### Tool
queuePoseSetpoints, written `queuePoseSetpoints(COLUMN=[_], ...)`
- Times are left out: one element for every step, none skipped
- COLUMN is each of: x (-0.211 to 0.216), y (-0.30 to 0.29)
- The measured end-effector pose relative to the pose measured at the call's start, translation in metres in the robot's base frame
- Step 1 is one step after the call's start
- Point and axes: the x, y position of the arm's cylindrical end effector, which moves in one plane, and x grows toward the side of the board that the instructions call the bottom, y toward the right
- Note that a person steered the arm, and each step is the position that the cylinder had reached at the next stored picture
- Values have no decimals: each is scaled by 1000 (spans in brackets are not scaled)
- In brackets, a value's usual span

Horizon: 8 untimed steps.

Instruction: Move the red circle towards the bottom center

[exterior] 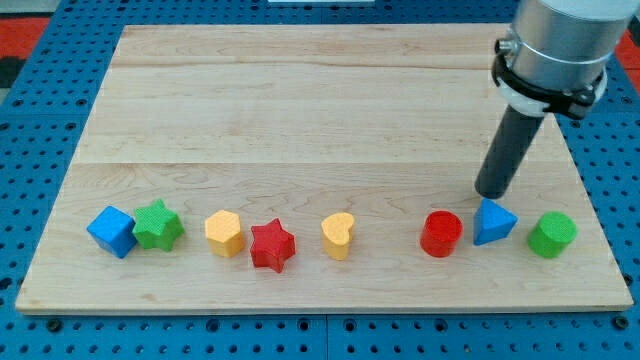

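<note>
The red circle (441, 234) is a short red cylinder on the wooden board (300, 110), low at the view's right of centre. My tip (492, 194) stands just above and to the right of it, right at the top edge of the blue triangle (493, 222). The blue triangle sits immediately right of the red circle, with a small gap between them. The rod leans up toward the view's top right into the arm's grey body (555, 45).
Along the same low row, from the view's left: a blue cube (111, 231), a green star (158, 226), a yellow hexagon-like block (225, 234), a red star (272, 245), a yellow heart (339, 236). A green cylinder (552, 235) stands at the far right.
</note>
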Motion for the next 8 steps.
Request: queuePoseSetpoints(x=[23, 31, 29, 24, 6, -2, 5, 13], y=[0, 0, 0, -10, -42, -82, -84, -82])
